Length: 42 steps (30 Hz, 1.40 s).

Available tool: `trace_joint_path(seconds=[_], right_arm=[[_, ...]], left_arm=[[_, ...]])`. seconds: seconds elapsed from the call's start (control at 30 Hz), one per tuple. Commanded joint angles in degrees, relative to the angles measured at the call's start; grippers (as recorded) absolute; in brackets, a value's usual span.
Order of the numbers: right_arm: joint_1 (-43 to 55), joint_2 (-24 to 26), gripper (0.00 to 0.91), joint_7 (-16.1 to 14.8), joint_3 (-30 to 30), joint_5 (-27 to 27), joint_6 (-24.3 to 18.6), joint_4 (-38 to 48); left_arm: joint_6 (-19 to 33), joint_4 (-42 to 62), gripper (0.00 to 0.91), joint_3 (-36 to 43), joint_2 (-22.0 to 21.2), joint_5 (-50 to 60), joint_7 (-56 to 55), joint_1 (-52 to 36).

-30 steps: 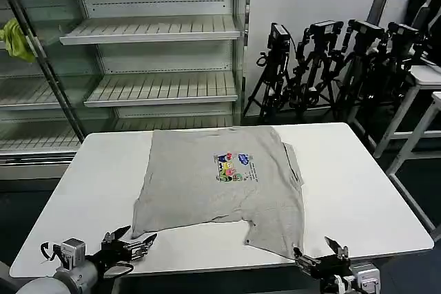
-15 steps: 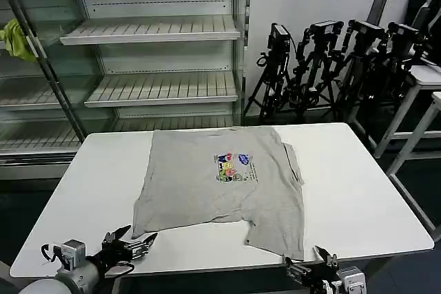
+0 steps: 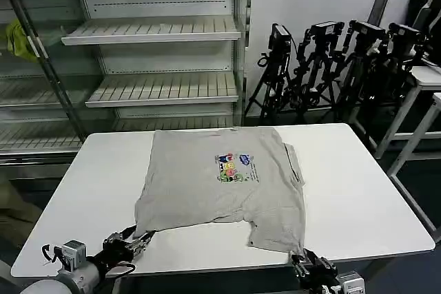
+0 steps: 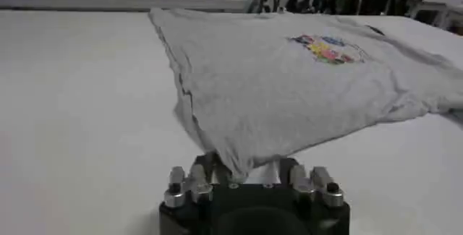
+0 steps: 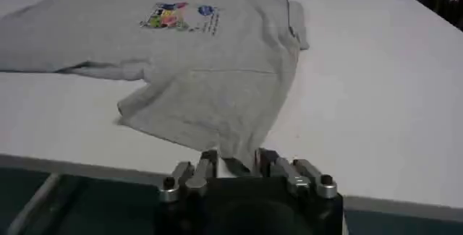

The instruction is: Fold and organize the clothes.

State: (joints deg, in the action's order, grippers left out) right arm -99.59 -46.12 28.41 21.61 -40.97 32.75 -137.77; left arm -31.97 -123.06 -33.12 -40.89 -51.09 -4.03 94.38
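A light grey short-sleeved shirt [image 3: 220,184] with a small multicoloured chest print lies spread flat on the white table [image 3: 358,184]. My left gripper [image 3: 134,244] is at the table's near edge, and the shirt's near-left hem corner lies between its fingers. In the left wrist view the shirt [image 4: 289,84] dips into the left gripper [image 4: 247,168], whose fingers are nearly shut on the cloth. My right gripper [image 3: 303,263] is at the near-right sleeve corner. Seen from the right wrist, the shirt [image 5: 202,63] ends in the right gripper [image 5: 237,158], pinched between close-set fingers.
Empty glass-fronted shelves [image 3: 151,32] stand behind the table, with a yellow-green cloth [image 3: 17,36] at their far left. Black camera tripods [image 3: 331,67] crowd the back right. White tables [image 3: 427,80] stand at the right edge.
My left gripper moved forward onto the shirt's near-left corner and its fingers narrowed. My right gripper lowered at the near-right corner.
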Motion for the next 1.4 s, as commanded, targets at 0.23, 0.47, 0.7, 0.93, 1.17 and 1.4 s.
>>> trace_joint_path(seconds=[0.23, 0.47, 0.7, 0.93, 1.17, 1.4], right_arm=[[-0.98, -0.28, 0.0, -0.79, 0.61, 0.97, -0.06, 0.19], [-1.65, -0.41, 0.0, -1.11, 1.83, 1.29, -0.66, -0.09], [-2.39, 0.09, 0.0, -1.08, 3.14, 1.25, -0.74, -1.79], [-4.97, 1.75, 0.0, -0.4, 6.02, 0.96, -0.73, -5.37], [-8.85, 3.72, 0.0, 0.41, 9.29, 0.77, -0.59, -8.12], [-10.38, 4.77, 0.0, 2.84, 12.65, -1.49, 0.16, -10.82]], left_arm=[[1.17, -0.02, 0.04, -0.03, -0.36, 1.63, 1.14, 0.27], [1.77, 0.23, 0.04, -0.02, -0.42, 2.14, 1.39, 0.22], [2.28, -0.84, 0.04, -0.79, 0.31, 2.52, 1.64, 0.88], [2.3, -3.15, 0.04, -4.01, 1.87, 1.9, 1.57, 3.84], [1.93, -5.36, 0.04, -8.97, 3.15, 0.86, 1.38, 9.12], [1.2, -7.19, 0.04, -13.88, 3.93, -1.65, 0.79, 12.36]])
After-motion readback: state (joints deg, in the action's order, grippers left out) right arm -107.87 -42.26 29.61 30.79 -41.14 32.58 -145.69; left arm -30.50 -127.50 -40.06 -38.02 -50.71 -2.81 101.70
